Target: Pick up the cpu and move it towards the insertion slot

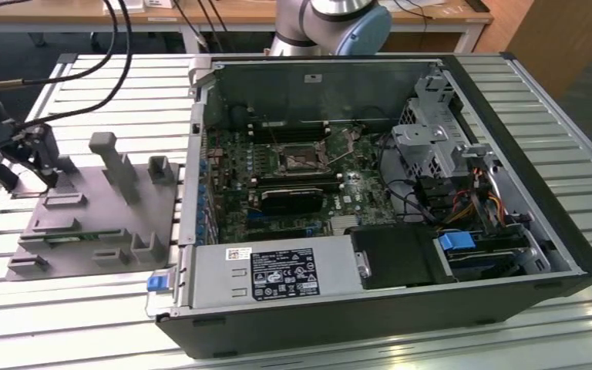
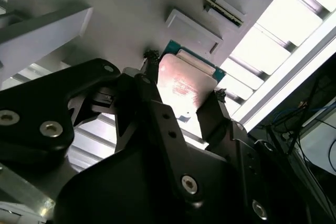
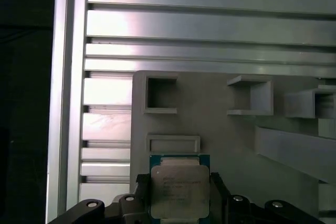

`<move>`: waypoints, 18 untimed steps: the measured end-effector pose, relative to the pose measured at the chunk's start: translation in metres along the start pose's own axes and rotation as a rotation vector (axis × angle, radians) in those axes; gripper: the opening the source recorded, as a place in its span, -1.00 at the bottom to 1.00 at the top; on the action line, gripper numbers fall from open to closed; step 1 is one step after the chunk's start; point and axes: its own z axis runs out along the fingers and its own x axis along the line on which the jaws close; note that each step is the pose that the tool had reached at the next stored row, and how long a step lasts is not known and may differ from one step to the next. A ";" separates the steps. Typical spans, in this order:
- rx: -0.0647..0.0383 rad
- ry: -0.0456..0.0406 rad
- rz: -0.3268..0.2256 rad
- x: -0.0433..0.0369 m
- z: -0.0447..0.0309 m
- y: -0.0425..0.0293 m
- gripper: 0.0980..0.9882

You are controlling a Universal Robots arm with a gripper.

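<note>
Clamping the cpu (image 3: 179,195) in the gripper (image 3: 178,183), per both wrist views.
In exterior view: well apart from the insertion slot (image 1: 301,158), across the case wall (image 1: 195,154).

**One Overview, Two Close Wrist Views**

The exterior view looked down steeply from some way off across the slatted surface (image 1: 70,324), facing the arm's base (image 1: 332,23), with the open computer case (image 1: 378,324) in the middle. Both wrist views sat close behind the tool (image 3: 178,184), looking along its fingers (image 2: 210,116); they shared the cpu (image 3: 178,195) and the grey fixture plate (image 3: 210,129) beneath it.
</note>
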 end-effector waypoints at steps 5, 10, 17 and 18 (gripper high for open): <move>0.000 -0.0003 0.000 -0.0009 -0.0180 0.0009 0.00; 0.000 -0.0009 0.000 -0.0017 -0.0346 0.0017 0.00; 0.000 -0.0019 0.000 -0.0027 -0.0568 0.0028 0.00; 0.000 -0.0020 0.000 -0.0029 -0.0602 0.0030 0.00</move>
